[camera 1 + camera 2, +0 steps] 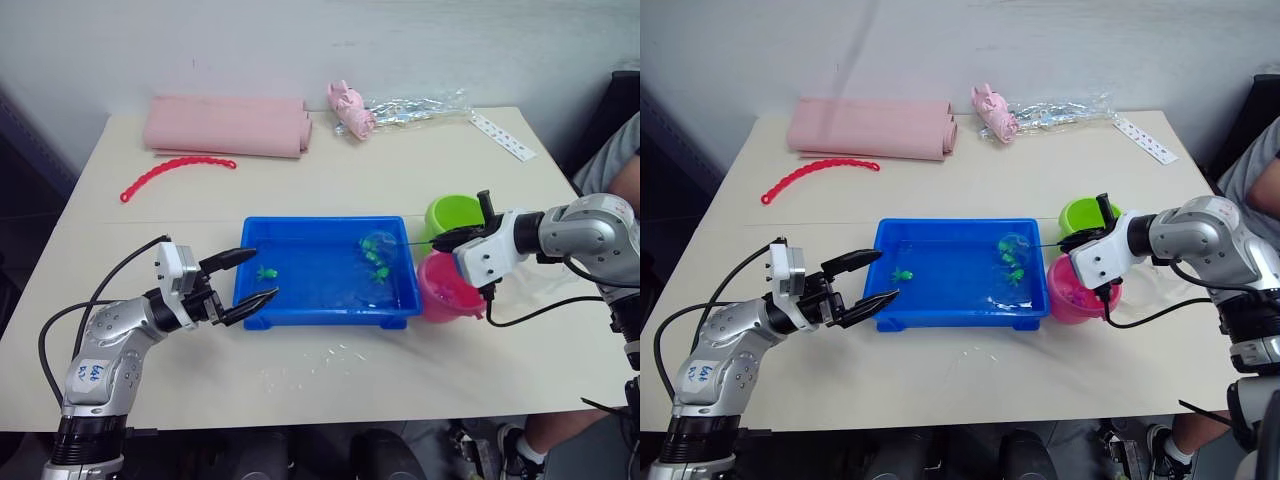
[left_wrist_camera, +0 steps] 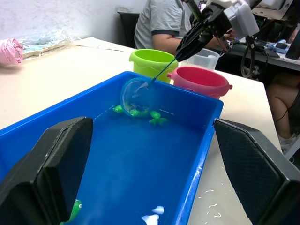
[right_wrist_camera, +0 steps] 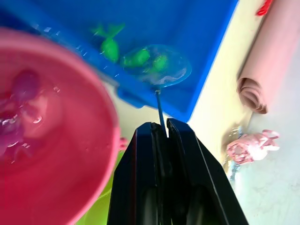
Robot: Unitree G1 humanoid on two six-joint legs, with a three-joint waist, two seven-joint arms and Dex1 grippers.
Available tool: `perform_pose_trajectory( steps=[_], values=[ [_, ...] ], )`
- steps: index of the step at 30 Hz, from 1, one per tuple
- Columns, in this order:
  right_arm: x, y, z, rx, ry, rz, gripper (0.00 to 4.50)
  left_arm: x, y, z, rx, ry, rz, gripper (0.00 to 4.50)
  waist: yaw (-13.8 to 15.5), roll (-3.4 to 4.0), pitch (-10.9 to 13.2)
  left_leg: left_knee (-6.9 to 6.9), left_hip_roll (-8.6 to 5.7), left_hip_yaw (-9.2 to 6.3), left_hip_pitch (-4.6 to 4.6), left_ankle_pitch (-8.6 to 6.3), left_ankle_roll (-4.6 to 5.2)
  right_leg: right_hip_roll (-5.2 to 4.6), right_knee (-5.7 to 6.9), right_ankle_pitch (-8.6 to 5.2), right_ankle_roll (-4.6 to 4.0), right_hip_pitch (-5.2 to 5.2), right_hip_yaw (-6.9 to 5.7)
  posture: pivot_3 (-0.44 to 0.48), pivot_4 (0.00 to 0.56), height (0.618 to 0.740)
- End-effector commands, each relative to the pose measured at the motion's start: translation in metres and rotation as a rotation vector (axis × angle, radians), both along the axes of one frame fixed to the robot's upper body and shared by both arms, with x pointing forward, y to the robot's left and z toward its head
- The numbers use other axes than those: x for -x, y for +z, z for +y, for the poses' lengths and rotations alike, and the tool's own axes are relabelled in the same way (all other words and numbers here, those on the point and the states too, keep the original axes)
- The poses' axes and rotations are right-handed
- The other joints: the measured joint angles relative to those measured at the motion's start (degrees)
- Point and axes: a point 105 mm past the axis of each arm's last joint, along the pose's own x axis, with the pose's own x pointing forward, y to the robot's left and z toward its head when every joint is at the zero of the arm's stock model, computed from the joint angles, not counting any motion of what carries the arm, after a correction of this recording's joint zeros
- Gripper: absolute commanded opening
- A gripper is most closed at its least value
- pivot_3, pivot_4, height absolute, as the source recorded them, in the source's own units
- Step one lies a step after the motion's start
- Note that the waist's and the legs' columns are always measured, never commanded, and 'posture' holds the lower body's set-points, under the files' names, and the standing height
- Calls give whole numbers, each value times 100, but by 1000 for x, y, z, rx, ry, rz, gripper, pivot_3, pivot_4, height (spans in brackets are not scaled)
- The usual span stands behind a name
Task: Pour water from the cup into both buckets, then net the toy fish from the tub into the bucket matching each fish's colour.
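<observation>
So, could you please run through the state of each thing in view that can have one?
left gripper: open, fingers either side of the tub's near-left corner.
right gripper: shut on the net handle.
net: in the tub, ring over green fish.
tub: upright, holds water and green fish.
toy fish: all those visible in the tub are green.
pink bucket: upright, water inside.
green bucket: upright, contents hidden.

The tub (image 1: 325, 310) is glossy blue plastic. Beside it, the green bucket (image 1: 452, 213) and pink bucket (image 1: 445, 293) look smooth, shiny plastic. The tabletop (image 1: 330, 180) is matt and pale. Beyond the tub lies soft rolled pink cloth (image 1: 225, 126) and crinkled clear wrapping (image 1: 415, 108).
</observation>
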Motion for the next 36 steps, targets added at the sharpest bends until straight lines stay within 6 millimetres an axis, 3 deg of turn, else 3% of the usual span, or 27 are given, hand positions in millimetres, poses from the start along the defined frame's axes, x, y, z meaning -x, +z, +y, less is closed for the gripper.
perform_pose_trajectory(
  steps=[1, 14, 27, 34, 36],
  values=[
    [1, 3, -8, 43, -16, -3, 0, 0, 5, -1, 3, -2, -35, 4477, 1, 0, 0, 0, 0, 0, 0, 0, 0, 0, 0, 0, 0, 0, 0, 0, 150, 740],
    [28, -8, 0, 27, -51, 248, 0, 4, 4, 4, -12, -4, -33, 4477, 21, 0, 0, 3, -1, -1, -1, -1, 1, -2, -1, 0, 0, 2, -1, 0, 150, 740],
    [42, -3, 19, -512, -226, 680, 0, 10, 4, 14, -92, -84, -21, 4477, 7, 1, 1, -2, 0, -3, -1, -2, 0, -3, -3, 0, 0, 1, -3, 0, 150, 740],
    [44, 11, 15, -816, -335, 896, 0, 12, 6, 23, -123, -125, 6, 4477, 10, 1, 1, -8, 1, -3, -1, -6, -1, -3, -8, 0, 0, 0, -3, 0, 150, 740],
    [43, 8, 7, -821, -370, 888, 0, 13, 9, 21, -126, -148, 9, 4477, 10, 1, 1, -8, 1, -3, -3, -7, 0, -4, -8, 0, 0, -1, -2, 0, 150, 740]
  ],
)
